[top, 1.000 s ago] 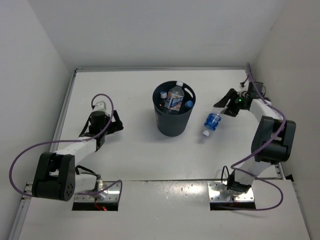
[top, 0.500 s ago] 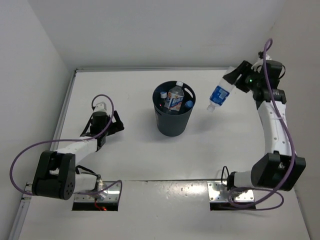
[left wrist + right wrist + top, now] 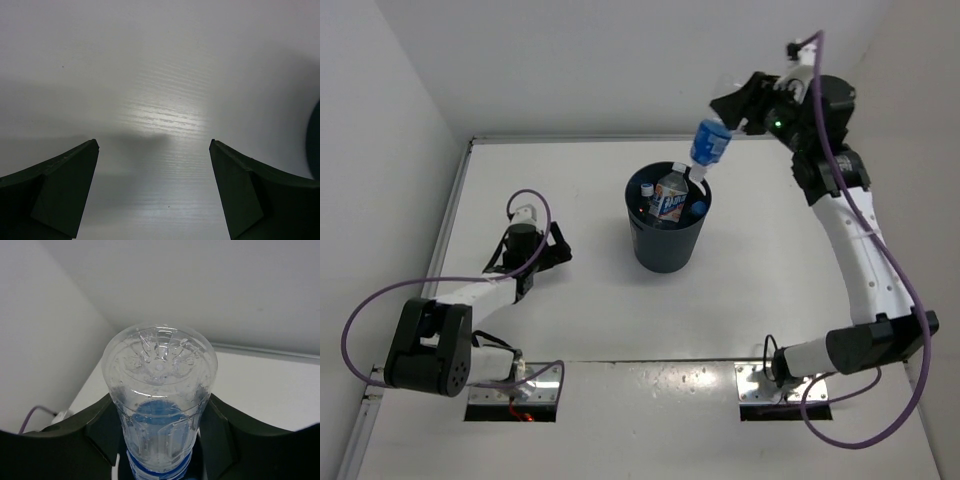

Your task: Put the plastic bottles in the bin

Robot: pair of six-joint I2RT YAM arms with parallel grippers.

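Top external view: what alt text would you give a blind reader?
The right hand holds a blue-labelled water bottle cap-down above the dark bin, which holds other bottles. The left hand lies low, to its left.

From the right wrist, the held bottle (image 3: pixel 160 390) runs off the bottom edge, cap unseen. The bin (image 3: pixel 316 140) is just a dark sliver at the left wrist view's right edge. From above, bottles inside (image 3: pixel 669 197) overlap; count unclear.
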